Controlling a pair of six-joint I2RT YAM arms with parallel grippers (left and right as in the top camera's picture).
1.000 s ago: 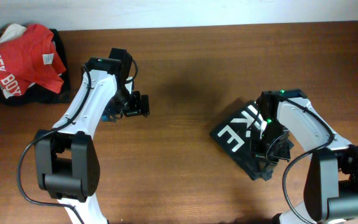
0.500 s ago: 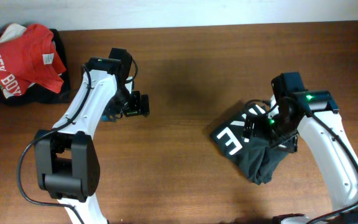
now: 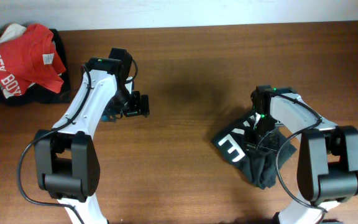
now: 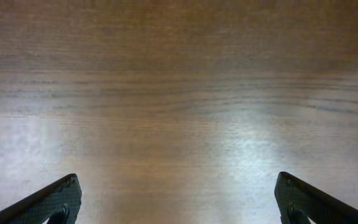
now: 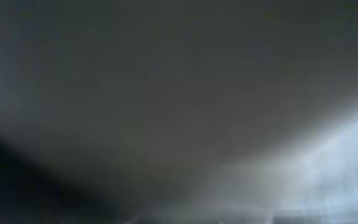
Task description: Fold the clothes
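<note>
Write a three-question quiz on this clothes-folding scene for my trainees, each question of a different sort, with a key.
1. True or false: the left gripper grips the black garment.
2. Where does the red T-shirt lie? A: at the far left corner of the table. B: on the black garment. C: mid-table.
3. Short answer: which gripper is down at the garment?
Key: 1 false; 2 A; 3 the right gripper.
</note>
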